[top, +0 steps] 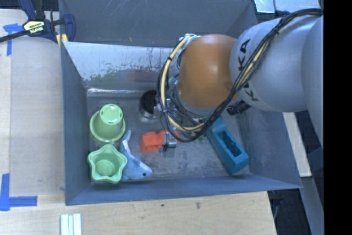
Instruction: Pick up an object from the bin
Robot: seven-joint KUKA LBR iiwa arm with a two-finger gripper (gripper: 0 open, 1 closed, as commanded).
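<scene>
My gripper (169,143) reaches down from under the arm's orange cover to the bin floor near the middle. A small orange block (149,142) lies right against its left side; whether the block is gripped is hidden. A black round thing (148,100) sits just behind, close to the back of the floor. A blue rectangular open-topped block (229,148) lies slanted to the right of the gripper.
At the bin's left stand a light green cup (108,123) and a green star-shaped cup (106,164). A pale blue toy (133,167) lies beside the star cup. The arm and its cables cover the bin's right middle.
</scene>
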